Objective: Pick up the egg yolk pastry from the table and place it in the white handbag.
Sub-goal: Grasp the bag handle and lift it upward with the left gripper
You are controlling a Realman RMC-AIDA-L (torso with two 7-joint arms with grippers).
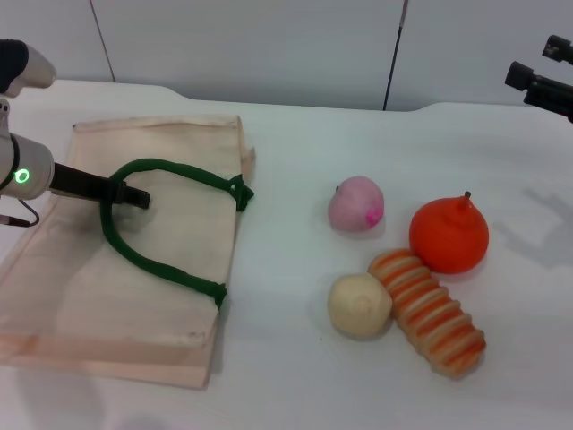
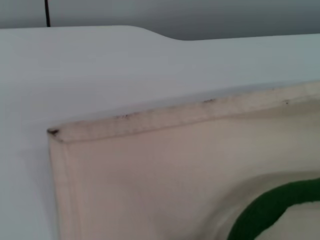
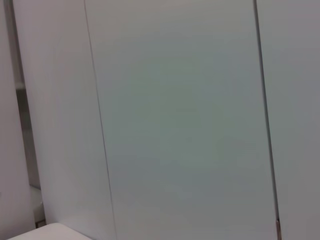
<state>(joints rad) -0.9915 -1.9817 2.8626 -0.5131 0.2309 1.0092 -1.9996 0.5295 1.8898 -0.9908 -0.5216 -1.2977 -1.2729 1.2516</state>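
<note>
The egg yolk pastry [image 1: 359,305] is a pale cream-yellow ball on the white table, touching the striped roll. The white handbag [image 1: 161,296] lies flat at the left, its dark green rope handle [image 1: 170,269] looped on top. My left gripper [image 1: 134,195] reaches low over the bag and crosses the left side of the handle loop. The left wrist view shows the handbag's corner [image 2: 175,165] and a bit of the green handle [image 2: 270,210]. My right gripper [image 1: 535,61] is open and empty, raised at the far right, well away from the pastry.
A pink round bun [image 1: 356,204], an orange fruit with a stem [image 1: 449,235] and an orange-striped ridged roll [image 1: 430,310] lie close around the pastry. A grey panelled wall [image 1: 269,45] stands behind the table. The right wrist view shows mostly that wall [image 3: 175,125].
</note>
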